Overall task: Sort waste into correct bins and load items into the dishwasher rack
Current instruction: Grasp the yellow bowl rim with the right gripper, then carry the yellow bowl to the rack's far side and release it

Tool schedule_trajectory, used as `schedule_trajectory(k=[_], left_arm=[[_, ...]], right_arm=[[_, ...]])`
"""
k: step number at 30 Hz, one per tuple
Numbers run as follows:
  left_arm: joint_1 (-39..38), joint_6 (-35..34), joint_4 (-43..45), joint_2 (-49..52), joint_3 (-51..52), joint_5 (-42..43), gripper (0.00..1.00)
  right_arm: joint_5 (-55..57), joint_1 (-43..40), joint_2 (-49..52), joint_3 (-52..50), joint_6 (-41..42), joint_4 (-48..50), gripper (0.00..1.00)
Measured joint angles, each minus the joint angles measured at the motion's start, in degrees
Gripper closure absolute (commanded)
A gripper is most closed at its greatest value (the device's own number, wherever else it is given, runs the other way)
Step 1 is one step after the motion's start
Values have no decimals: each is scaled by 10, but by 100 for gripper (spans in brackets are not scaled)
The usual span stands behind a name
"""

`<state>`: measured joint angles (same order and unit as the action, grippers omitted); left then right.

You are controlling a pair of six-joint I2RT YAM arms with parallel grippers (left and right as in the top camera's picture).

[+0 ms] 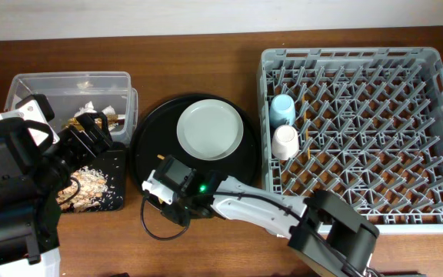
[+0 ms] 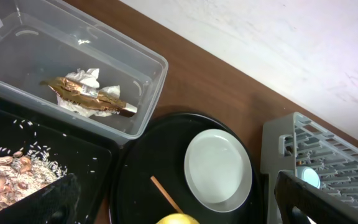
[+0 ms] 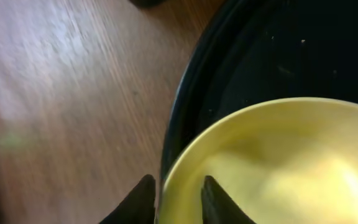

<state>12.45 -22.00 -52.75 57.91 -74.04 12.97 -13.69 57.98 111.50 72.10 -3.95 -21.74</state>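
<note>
My right gripper (image 3: 176, 186) is shut on the rim of the yellow bowl (image 3: 278, 168), one finger inside and one outside, at the front left edge of the round black tray (image 1: 148, 146). The bowl's edge shows in the left wrist view (image 2: 178, 219). A wooden chopstick (image 2: 166, 194) and the grey-green plate (image 1: 210, 129) lie on that tray. My left gripper (image 2: 173, 202) is open and empty above the bins. The clear tub (image 1: 68, 75) holds the white tissue (image 2: 89, 78) and gold wrapper (image 2: 86, 93). The shallow black tray (image 1: 118, 177) holds food scraps (image 1: 91, 183).
The grey dishwasher rack (image 1: 437, 115) fills the right side. A blue cup (image 1: 281, 110) and a white cup (image 1: 285, 141) sit upside down in its left column. Bare wooden table lies in front of the round tray.
</note>
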Motion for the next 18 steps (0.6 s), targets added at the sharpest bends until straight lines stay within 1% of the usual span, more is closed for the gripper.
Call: schedule_trajectory(k=[2,4,10,12,14,16,17,18], left_arm=[[0,0,0,0,0,0,1],[0,0,0,0,0,0,1],[0,0,0,0,0,0,1],[0,0,0,0,0,0,1],[0,0,0,0,0,0,1],[0,0,0,0,0,0,1],[0,0,0,0,0,0,1],[0,0,0,0,0,0,1]], right_arm=[[5,0,1,0,1,-2,86],[8,0,1,0,3,-14,96],[9,-1,-14,12,1,-38,96],[-29,-4,-61,27,17,-44,96],[-50,-17,-125,44,49,-52,96],[-71,-70,-211,63,84,-98,96],[-98,-131,-264,68,108,-163,96],[-121,-188,-292,69,118,-202,96]])
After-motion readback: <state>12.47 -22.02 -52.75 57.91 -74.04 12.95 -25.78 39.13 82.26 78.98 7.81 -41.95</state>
